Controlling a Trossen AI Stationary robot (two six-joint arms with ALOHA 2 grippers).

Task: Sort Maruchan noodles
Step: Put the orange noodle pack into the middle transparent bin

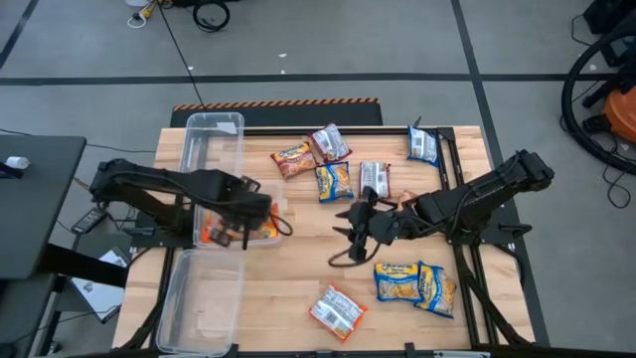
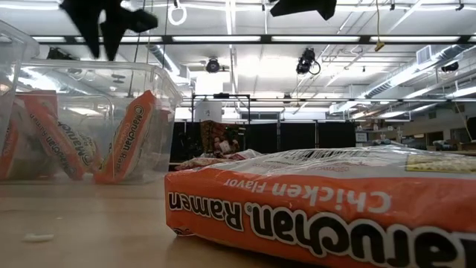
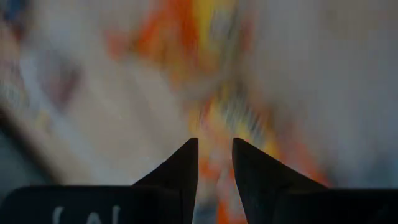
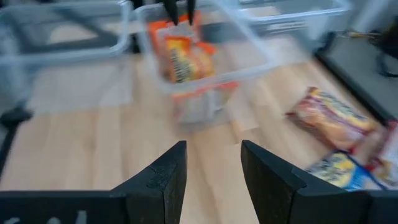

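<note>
A: Largest item first?

B: Table [image 1: 298, 298], wood top. On it, at nine o'clock, three clear bins: middle bin [image 1: 221, 159] holds orange packets [image 1: 214, 233]; far and near bins show no packets that I can make out.

A: Arms?

B: Left gripper [image 1: 250, 214] sits over the middle bin at nine o'clock, jaws a narrow gap apart. An orange blur lies beyond them in the wrist view; whether it is held, I cannot tell. Right gripper [image 1: 354, 225] hangs near table centre, jaws partly open with bare wood between them, nothing gripped.

A: Loose Maruchan noodles?

B: Far cluster at twelve o'clock: one orange packet [image 1: 291, 159], one red-silver packet [image 1: 329, 142], one blue-yellow packet [image 1: 334, 181], one silver packet [image 1: 375, 179], and one blue packet [image 1: 422, 146] toward one o'clock. Near side: two blue-yellow packets [image 1: 415, 285] at five o'clock, one orange-and-white packet [image 1: 336, 310] at six o'clock. One more is partly hidden under the right arm.

A: Progress?

B: By my judgement, under half done. A few orange packets are binned; nine lie unsorted on the table. The other two bins appear unused, so blue-yellow and red-silver kinds remain to be started.
</note>
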